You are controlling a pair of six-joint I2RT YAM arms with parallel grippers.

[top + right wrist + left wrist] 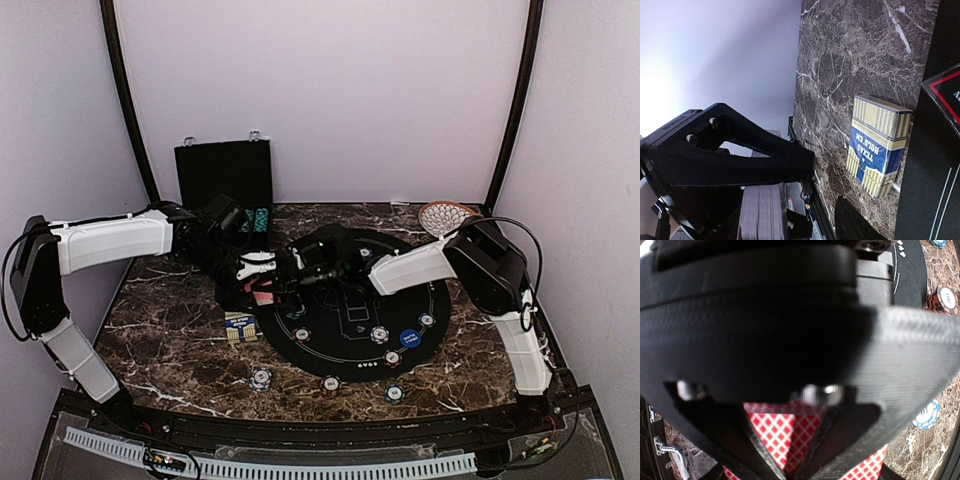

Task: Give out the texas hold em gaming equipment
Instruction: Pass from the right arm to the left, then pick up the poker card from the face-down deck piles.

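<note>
Above the left edge of the round black mat (350, 345), my left gripper (262, 272) is shut on a stack of playing cards (265, 296). In the left wrist view their red-and-white checked backs (772, 432) sit between the fingers of my left gripper (790, 462). My right gripper (292, 280) hangs right beside it. It is open (825, 195) with the card stack between its fingers. A blue and yellow card box (880, 145) lies on the marble next to the mat (240, 327). Striped poker chips (379, 334) and a blue button disc (409, 338) rest on the mat.
More chips (260, 378) lie on the marble along the mat's near edge. The black chip case (223, 175) stands open at the back left, and a patterned plate (445, 215) sits at the back right. A black ribbed body (790, 330) fills most of the left wrist view.
</note>
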